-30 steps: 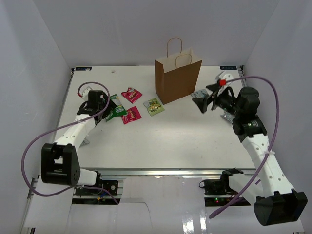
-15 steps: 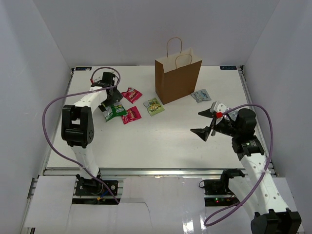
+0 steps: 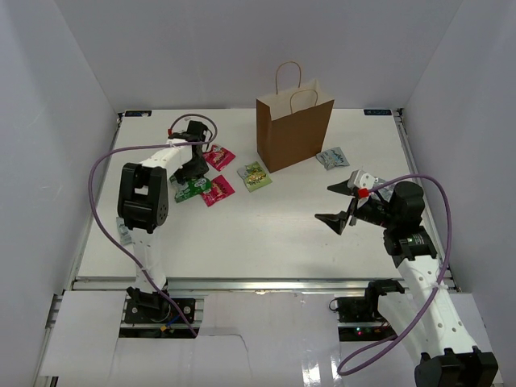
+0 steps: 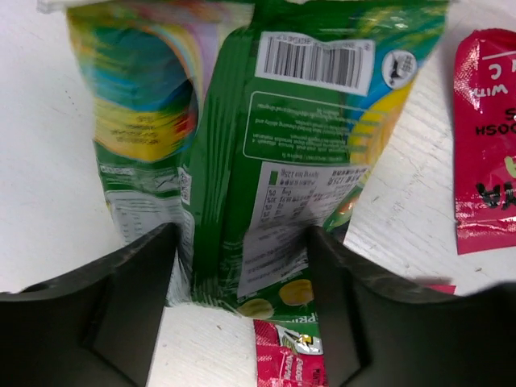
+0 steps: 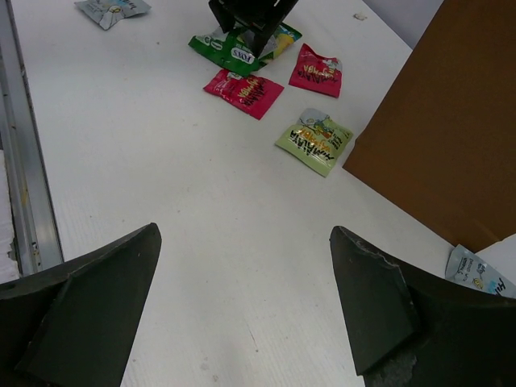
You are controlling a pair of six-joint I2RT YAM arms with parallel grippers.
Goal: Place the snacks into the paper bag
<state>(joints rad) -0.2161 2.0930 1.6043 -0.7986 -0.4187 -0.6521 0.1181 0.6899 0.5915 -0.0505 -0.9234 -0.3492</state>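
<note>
My left gripper (image 3: 192, 171) is open, pointing down with its jaws astride the near end of one green snack packet (image 4: 298, 177) on the table; it also shows in the top view (image 3: 190, 188). A red packet (image 3: 216, 189) lies partly under it, and another red one (image 3: 217, 156) lies just beyond. A yellow-green packet (image 3: 254, 176) lies left of the brown paper bag (image 3: 294, 133), which stands upright. A pale blue packet (image 3: 331, 157) lies at the bag's right. My right gripper (image 3: 332, 203) is open and empty, held above bare table.
Another pale blue packet (image 5: 113, 10) lies near the table's left edge (image 3: 122, 232). White walls enclose the table on three sides. A metal rail (image 5: 24, 161) runs along the near edge. A red packet and the yellow-green packet lie between the two grippers.
My left gripper has swung right and come down over the green packet. My right gripper pulled back from beside the bag to the near right within the last second, and has stayed still since.
</note>
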